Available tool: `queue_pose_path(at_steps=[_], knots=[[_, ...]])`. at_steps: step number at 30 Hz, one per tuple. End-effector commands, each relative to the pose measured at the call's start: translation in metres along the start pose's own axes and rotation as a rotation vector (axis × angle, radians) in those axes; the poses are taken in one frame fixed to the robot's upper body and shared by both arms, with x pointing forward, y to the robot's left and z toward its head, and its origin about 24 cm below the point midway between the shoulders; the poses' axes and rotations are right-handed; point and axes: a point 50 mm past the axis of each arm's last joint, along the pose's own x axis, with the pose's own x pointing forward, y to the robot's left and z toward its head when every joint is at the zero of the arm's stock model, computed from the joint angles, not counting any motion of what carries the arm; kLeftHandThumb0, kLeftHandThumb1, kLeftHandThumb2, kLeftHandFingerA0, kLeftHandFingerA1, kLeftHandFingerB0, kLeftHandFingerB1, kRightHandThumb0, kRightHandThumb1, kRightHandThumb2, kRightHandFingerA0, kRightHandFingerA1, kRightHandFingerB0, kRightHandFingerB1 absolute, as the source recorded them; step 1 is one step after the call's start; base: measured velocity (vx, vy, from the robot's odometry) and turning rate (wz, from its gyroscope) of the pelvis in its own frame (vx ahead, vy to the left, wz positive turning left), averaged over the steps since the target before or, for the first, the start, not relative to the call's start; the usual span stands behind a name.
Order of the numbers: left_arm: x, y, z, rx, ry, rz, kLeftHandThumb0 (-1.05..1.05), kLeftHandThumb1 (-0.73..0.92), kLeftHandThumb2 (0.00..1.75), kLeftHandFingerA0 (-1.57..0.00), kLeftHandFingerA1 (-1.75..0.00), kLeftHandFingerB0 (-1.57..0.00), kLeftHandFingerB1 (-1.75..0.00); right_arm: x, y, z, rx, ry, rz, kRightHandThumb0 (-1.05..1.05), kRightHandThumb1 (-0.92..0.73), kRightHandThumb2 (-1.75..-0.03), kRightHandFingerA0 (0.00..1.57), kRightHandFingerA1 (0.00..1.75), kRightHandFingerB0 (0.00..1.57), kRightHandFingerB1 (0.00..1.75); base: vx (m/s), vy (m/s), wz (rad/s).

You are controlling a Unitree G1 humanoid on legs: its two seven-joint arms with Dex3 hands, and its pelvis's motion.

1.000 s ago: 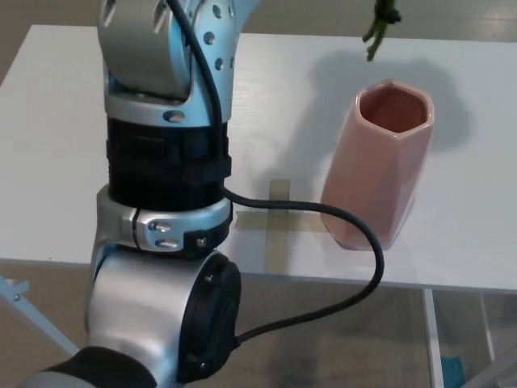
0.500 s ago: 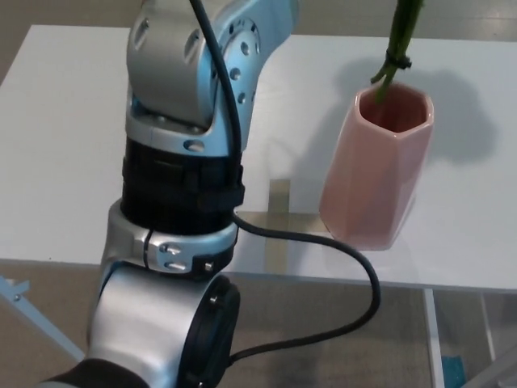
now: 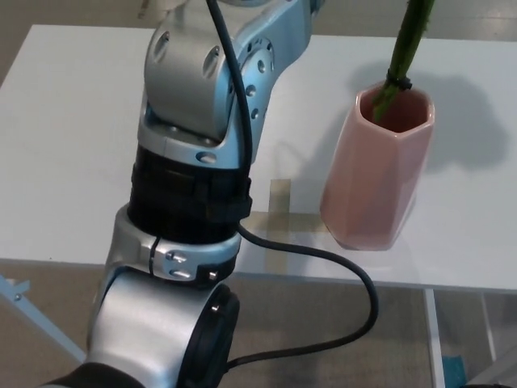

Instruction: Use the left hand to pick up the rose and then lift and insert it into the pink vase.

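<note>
Your rose shows only as a thin green stem [image 3: 401, 61] with a dark band round it, slanting down from the top edge of the head view, its lower end just inside the mouth of the glossy pink faceted ceramic vase [image 3: 376, 174]. That vase stands near the front edge of the white worktop [image 3: 65, 145], toward its right side. Both hands are out of view, so you cannot tell how the fingers stand; only the silver-and-black left arm [image 3: 198, 162] fills the foreground. Judge the stem light, slender and bendable: hold it lightly, high up. The vase looks tall and tippable, so avoid pushing sideways on its rim.
</note>
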Motion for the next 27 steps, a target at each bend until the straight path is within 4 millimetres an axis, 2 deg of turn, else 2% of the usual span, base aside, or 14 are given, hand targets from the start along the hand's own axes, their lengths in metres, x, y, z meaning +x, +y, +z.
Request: queue_pose_path(at_steps=[1,15,27], knots=[[0.002,-0.005,-0.002,-0.024,-0.007,-0.019,-0.2,0.82,0.64,-1.01,-1.39,-0.78,-0.94,-0.001,-0.004,-0.004,-0.016,0.019,-0.008,-0.33,-0.65,-0.59,0.59,0.41,0.55,0.39,0.0,0.0,0.0],[0.005,-0.008,-0.009,-0.034,0.011,-0.017,-0.2,0.82,0.64,-0.99,-1.4,-0.78,-0.96,-0.001,-0.002,-0.006,-0.016,0.025,-0.007,-0.33,-0.65,-0.59,0.59,0.42,0.55,0.39,0.0,0.0,0.0],[0.01,-0.013,-0.02,-0.051,0.039,-0.003,-0.2,0.82,0.64,-0.96,-1.41,-0.85,-0.81,0.001,-0.001,0.002,-0.011,0.009,-0.003,-0.33,-0.65,-0.59,0.59,0.42,0.55,0.4,0.0,0.0,0.0]])
